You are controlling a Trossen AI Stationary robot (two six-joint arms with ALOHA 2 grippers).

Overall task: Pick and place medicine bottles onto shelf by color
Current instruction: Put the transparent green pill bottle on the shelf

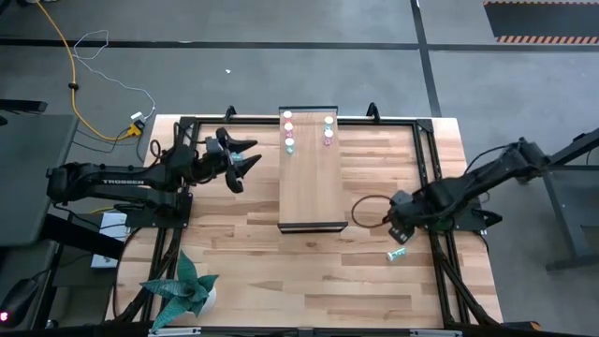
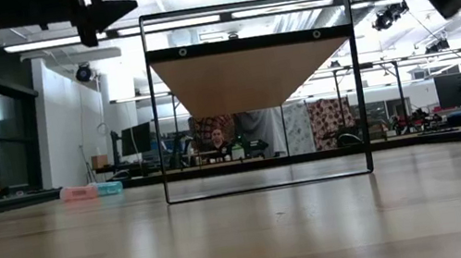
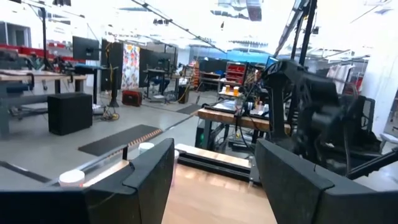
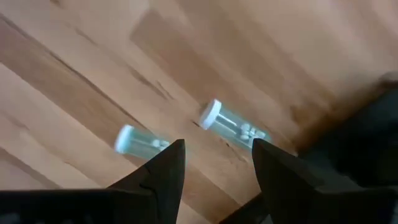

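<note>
Done: several vials [image 1: 288, 131] stand in two rows at the far end of the shelf [image 1: 313, 178], well apart from both tools.
Left: two teal vials [image 4: 231, 126] lie on the surface [image 1: 253, 243] just beyond the right tool [image 4: 214, 163].
Right tool: released, empty.
Left tool [image 1: 245, 157]: released, empty, beside the shelf.
Containers: caps on; small pills show in one.

teal vials [image 4: 233, 127]; white caps [image 4: 210, 114]

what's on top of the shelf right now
Five white-capped medicine bottles stand in two short rows at the far end of the shelf: three on one side, two on the other. The rest of the board is bare wood. Whether anything lies under the raised shelf the high view cannot show.
</note>
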